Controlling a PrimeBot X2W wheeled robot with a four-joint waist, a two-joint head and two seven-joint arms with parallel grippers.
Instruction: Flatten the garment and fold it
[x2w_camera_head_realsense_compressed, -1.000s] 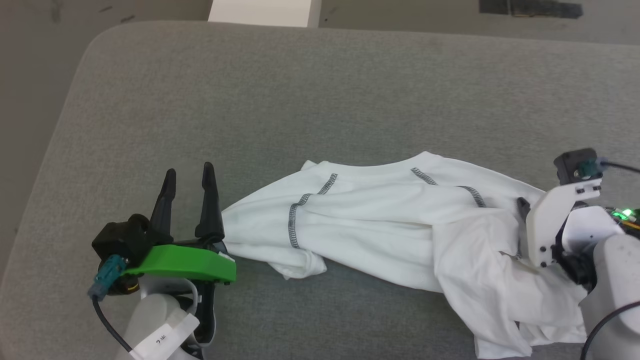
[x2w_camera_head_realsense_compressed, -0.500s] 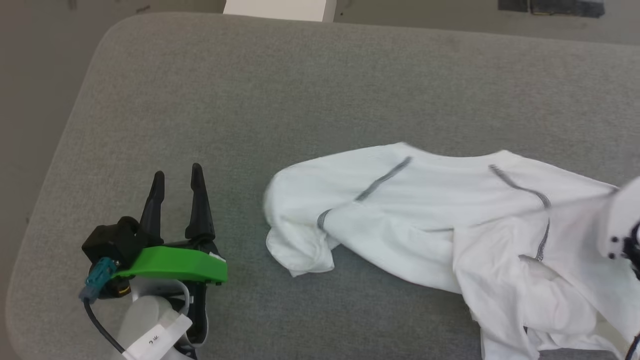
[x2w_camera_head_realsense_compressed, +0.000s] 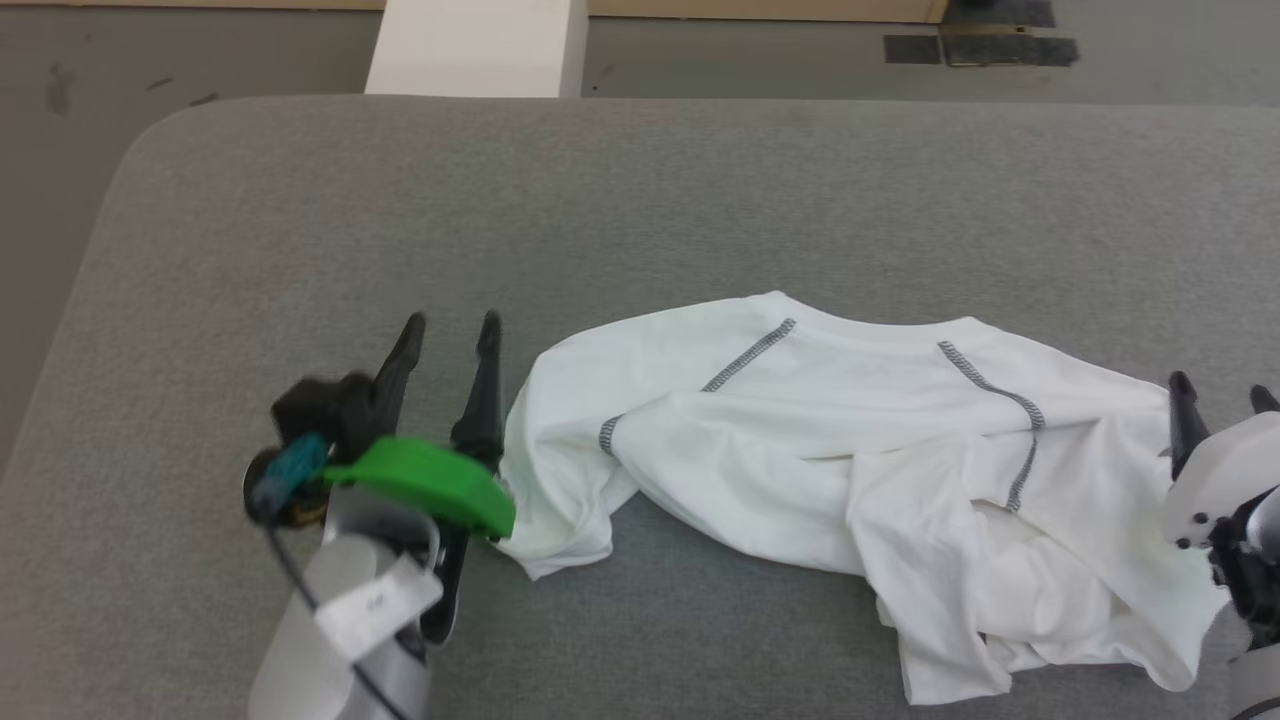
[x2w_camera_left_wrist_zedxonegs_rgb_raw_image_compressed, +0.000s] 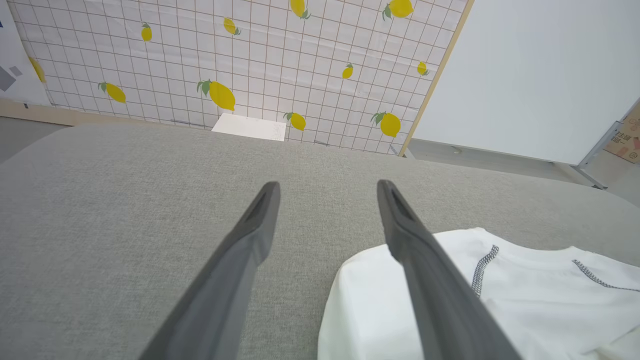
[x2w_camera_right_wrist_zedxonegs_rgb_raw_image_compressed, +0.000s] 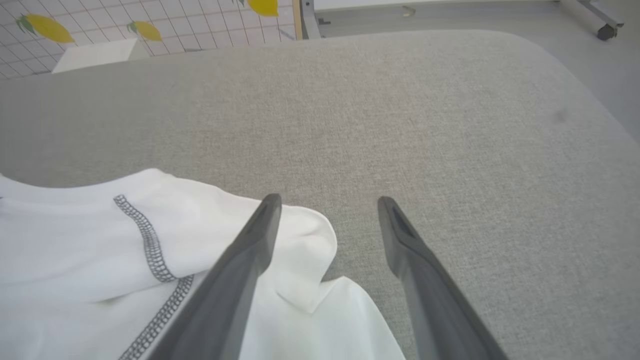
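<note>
White cloth, bunched and creased: that is the garment (x2w_camera_head_realsense_compressed: 800, 430), and it lies in a long heap from the middle of the grey padded table (x2w_camera_head_realsense_compressed: 640, 200) out to its right side, with the right end piled on itself close to the near edge. Two lines of dark zigzag stitching face up along its far side. A rigid white box (x2w_camera_head_realsense_compressed: 470, 50) stands beyond the far edge, well apart and of no concern to you.

Your left gripper (x2w_camera_head_realsense_compressed: 452, 320) sits just beside the garment's left end, fingers spread wide with nothing between them; in its wrist view the right-hand finger overlaps the cloth's rounded edge. Your right gripper (x2w_camera_head_realsense_compressed: 1220, 385) is at the garment's right end, also spread wide, one finger over cloth and the other over bare table, and nothing looks pinched.

You are in the flattening step, I judge, and early in it: no part lies smooth and no fold can be started yet. The next move calls for each gripper to close on an edge at its own end, then draw the two ends apart. Take care on the right, where layers overlap and you could catch more than one.
</note>
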